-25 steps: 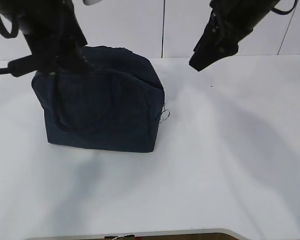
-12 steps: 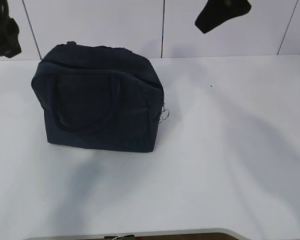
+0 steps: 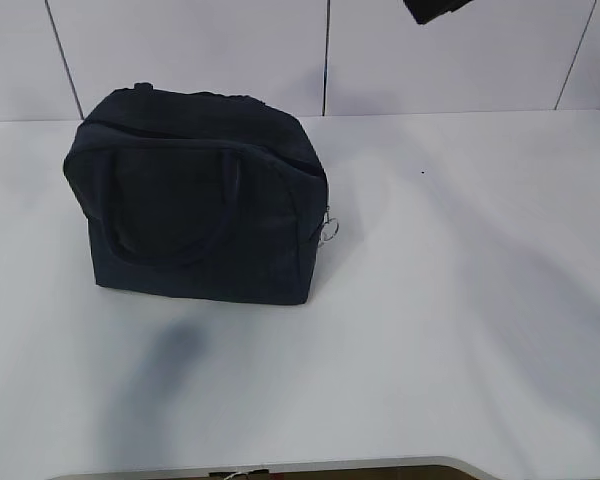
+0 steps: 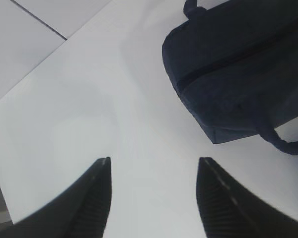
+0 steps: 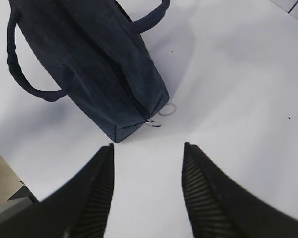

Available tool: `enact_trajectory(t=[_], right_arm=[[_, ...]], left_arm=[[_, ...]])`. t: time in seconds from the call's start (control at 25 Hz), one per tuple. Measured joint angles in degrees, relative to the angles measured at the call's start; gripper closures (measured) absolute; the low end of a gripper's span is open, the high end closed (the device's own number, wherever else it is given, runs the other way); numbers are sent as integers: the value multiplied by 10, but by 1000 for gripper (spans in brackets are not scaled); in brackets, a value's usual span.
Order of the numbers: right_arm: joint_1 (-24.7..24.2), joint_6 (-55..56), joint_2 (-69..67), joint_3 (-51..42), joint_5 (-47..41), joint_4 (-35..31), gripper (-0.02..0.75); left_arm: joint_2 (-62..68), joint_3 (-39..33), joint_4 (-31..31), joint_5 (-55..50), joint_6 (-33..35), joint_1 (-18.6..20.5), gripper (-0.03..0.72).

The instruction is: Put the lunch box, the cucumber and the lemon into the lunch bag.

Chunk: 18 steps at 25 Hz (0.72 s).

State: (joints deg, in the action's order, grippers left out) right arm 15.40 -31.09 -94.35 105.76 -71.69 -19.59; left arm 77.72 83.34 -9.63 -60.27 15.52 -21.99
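While zipped, lunch bag (image 3: pixel 200 195) alone on table (image 3: pixel 460 300).

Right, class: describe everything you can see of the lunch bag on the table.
The lunch bag is a boxy, dark navy bag of soft-looking fabric. It stands upright on the white table, left of centre. Two loop handles hang down its sides. Its top zipper looks closed, and a metal ring pull dangles at its right end. Neither gripper touches it.

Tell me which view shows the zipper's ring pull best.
The right wrist view: the ring pull hangs at the lunch bag's end seam, close and unobstructed. The exterior view shows it smaller, beside the bag's right edge. The left wrist view does not show it.
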Motion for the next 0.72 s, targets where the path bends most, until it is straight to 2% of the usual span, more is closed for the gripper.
enact_trajectory(t=[0.36, 0.72], right_arm=[[0, 60, 70, -1, -2, 32, 371], [0, 74, 157, -77, -6, 36, 371]], left_arm=[[-85, 0, 10, -43, 0, 11, 290], [-152, -12, 22, -104, -14, 11, 290]])
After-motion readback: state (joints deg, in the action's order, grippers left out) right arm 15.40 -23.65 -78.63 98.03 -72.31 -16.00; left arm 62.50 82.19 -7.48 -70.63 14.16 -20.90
